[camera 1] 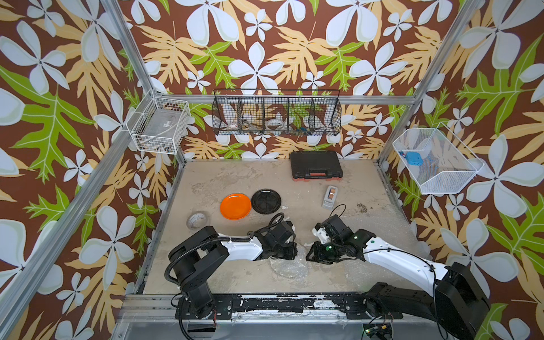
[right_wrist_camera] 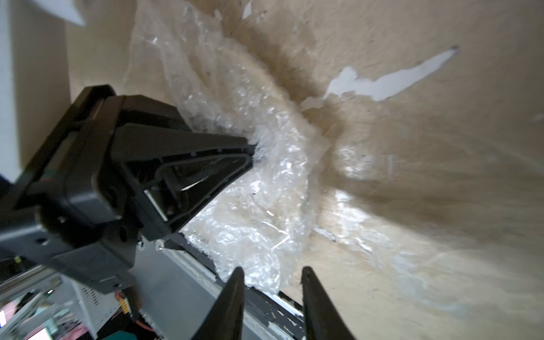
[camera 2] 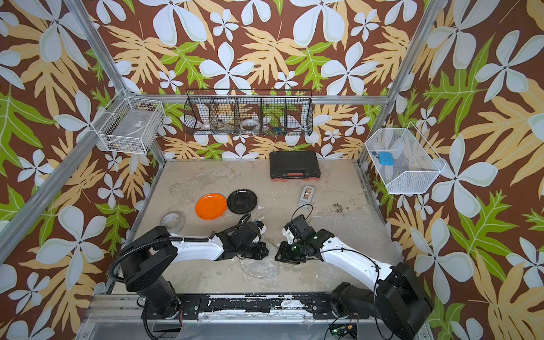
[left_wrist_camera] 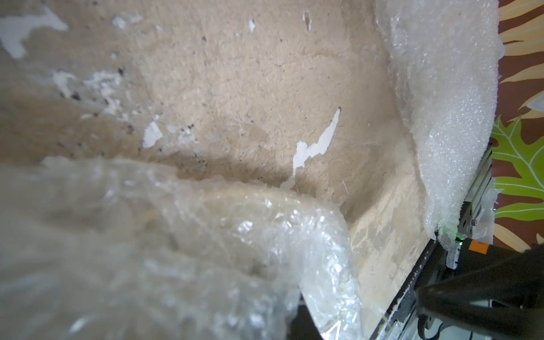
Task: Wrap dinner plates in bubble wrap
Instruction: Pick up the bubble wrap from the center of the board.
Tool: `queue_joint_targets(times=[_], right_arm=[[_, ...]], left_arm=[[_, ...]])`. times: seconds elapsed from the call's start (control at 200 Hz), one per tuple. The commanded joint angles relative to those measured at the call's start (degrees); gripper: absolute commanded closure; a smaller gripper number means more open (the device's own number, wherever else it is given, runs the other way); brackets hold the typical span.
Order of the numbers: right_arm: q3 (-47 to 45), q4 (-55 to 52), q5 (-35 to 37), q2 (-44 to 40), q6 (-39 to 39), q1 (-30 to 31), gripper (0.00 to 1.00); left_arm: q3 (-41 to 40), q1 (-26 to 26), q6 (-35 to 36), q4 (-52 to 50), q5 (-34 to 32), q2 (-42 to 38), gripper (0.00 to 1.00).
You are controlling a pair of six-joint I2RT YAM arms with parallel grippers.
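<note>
Overhead, in both top views, we are looking down on a beige counter point(camera 1: 235, 176). The orange plate point(camera 1: 235, 206) and the black plate point(camera 1: 265, 201) are lying bare on it, just beside each other, toward the back and well apart from both arms. A tape roll point(camera 1: 197, 220) is sitting near the orange plate, and a black case point(camera 1: 316, 165) is lying near the back wall. Toward the front edge, a crumpled bundle of bubble wrap point(camera 1: 290, 267) is resting between the two arms, and a round outline is showing through it. A flat sheet of bubble wrap point(camera 1: 382, 229) is spreading over the counter's right side. The left tool point(camera 1: 294, 253) and the right tool point(camera 1: 309, 254) are facing each other over the bundle's far edge, near but apart.

From the left wrist, we are seeing the bundle point(left_wrist_camera: 235, 235) filling the foreground, with a pale curved rim showing through the plastic. The flat sheet point(left_wrist_camera: 441, 103) is curling up beyond it. This tool's own fingers are hiding behind the wrap.

From the right wrist, we are seeing the left tool point(right_wrist_camera: 253, 151) with its fingers pressed together, pinching a fold of the bundle point(right_wrist_camera: 265, 191). The right tool point(right_wrist_camera: 272, 275) is standing spread, its two fingertips apart and holding nothing, with the bundle's edge just beyond them.
</note>
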Motion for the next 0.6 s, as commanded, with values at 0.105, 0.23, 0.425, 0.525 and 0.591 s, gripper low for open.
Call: queue_joint_targets(times=[0.105, 0.23, 0.425, 0.525, 0.591], right_arm=[[-5.68, 16.1, -8.65, 4.82, 6.94, -0.01, 0.61], [-6.83, 20.47, -8.99, 6.38, 8.58, -0.18, 0.72], [-7.34, 17.86, -5.42, 5.57, 6.43, -4.24, 0.95], [-7.13, 17.15, -5.16, 4.2, 5.0, -7.47, 0.99], [-6.13, 16.19, -5.08, 3.92, 3.85, -8.76, 1.0]], left_arm=[[-2.22, -0.06, 0.42, -23.02, -7.31, 1.75, 0.86], [-1.41, -0.03, -0.07, -22.93, -7.0, -1.95, 0.86], [4.23, 0.42, -0.5, -25.78, -7.64, -11.63, 0.7], [8.62, 1.16, 0.35, -28.43, -8.71, -15.19, 0.58], [11.74, 1.96, 1.41, -30.3, -9.16, -17.07, 0.51]])
